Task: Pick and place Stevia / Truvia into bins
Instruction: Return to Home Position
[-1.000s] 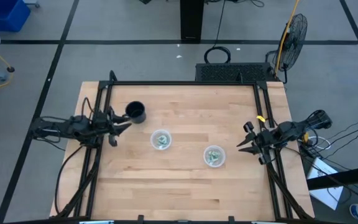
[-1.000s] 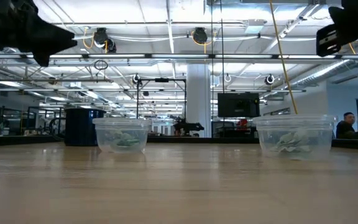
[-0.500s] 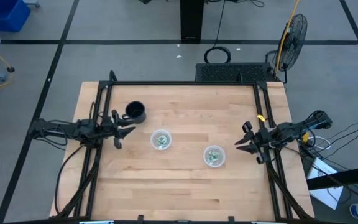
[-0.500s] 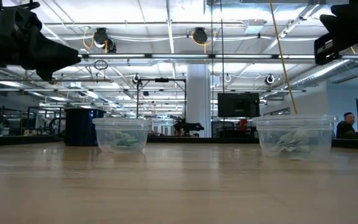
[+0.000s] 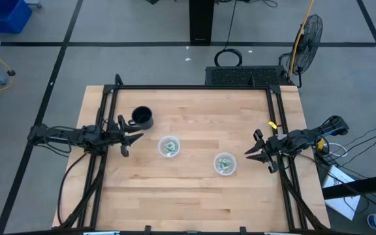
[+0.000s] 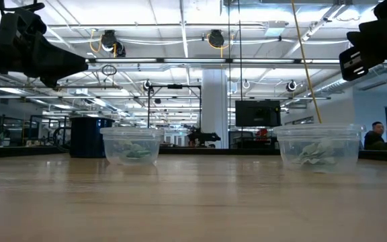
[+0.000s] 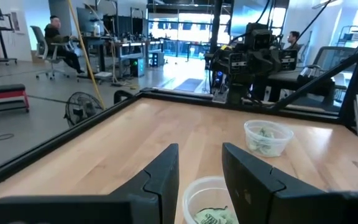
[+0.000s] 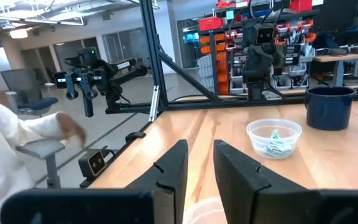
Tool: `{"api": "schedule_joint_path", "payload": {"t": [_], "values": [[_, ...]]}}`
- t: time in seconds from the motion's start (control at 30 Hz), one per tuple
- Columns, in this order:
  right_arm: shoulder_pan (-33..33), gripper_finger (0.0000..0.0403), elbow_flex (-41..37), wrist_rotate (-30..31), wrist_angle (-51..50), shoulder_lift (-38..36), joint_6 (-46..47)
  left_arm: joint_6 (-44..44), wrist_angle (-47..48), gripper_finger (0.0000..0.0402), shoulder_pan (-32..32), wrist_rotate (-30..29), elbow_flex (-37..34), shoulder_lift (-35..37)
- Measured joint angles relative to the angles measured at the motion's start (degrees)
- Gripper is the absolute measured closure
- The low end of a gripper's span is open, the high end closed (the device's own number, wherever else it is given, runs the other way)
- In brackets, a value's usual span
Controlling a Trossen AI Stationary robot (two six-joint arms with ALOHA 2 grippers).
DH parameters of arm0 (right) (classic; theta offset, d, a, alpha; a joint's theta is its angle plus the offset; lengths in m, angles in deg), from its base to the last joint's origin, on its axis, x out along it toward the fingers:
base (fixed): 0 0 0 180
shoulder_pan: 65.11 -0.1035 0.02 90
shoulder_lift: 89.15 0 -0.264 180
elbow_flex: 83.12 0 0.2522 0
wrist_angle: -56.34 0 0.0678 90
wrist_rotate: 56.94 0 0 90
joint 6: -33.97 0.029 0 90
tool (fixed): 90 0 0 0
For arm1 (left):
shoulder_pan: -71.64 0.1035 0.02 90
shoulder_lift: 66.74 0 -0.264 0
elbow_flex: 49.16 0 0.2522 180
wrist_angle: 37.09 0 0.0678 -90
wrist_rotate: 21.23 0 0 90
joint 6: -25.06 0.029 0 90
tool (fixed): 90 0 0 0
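Left gripper [image 5: 133, 138], fingers narrowly parted and empty, hovers beside the black mug [image 5: 142, 117]. Right gripper [image 5: 250, 155], likewise parted, hangs past the mug's nearer cup [image 5: 169, 138] and farther cup [image 5: 225, 155], both holding packets [image 5: 169, 148].

left bin [image 5: 161, 146] and right bin [image 5: 216, 163] on the table [image 5: 194, 196] (packets [image 5: 169, 148] in both), mug [image 5: 142, 117] behind-left of them

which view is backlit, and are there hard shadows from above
Low view: bright ceiling lights behind leave the left gripper and right gripper as dark silhouettes; the cups stay readable. High view: even light, no hard shadows on the table.
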Motion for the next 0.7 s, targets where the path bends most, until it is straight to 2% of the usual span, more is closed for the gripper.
{"api": "schedule_joint_path", "payload": {"t": [0.7], "values": [[0.0,0.033,-0.1,0.0,-0.2,0.0,0.0,-0.2,-0.7,0.0275,0.0,0.0,0.0,0.0]]}}
